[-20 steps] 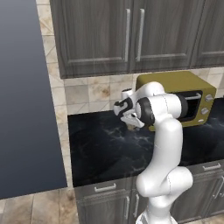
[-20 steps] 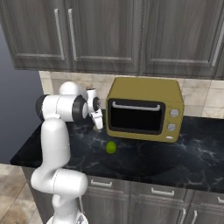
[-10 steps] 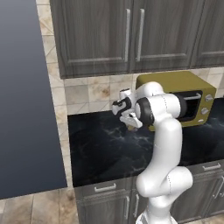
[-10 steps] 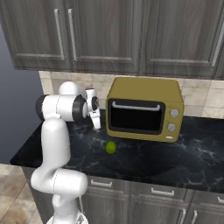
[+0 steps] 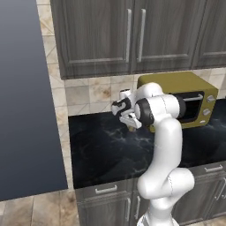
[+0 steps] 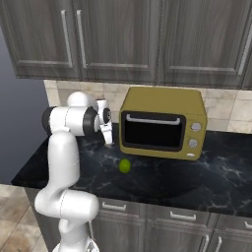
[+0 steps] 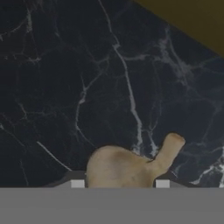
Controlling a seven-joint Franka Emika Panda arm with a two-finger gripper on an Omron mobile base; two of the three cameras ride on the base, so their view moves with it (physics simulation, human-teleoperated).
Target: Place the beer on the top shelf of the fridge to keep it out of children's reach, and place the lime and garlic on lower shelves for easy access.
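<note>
Two small light grey-white fingertips of my jaws (image 7: 120,184) flank the tiny pale tan-brown garlic bulb (image 7: 127,165), not yet pressed against its sides, so I am not yet gripping it on the black marble table (image 5: 106,150). Its short stem sticks out to one side in the hand view. From the base views my jaws sit near the back edge of the table, just beside the left end of the boxy mustard-yellow microwave (image 6: 162,122). A small round yellow-green lime (image 6: 125,166) rests on the table in front of the microwave's left corner. At the table's left end stands the tall grey fridge (image 5: 26,101), its plain door facing me.
</note>
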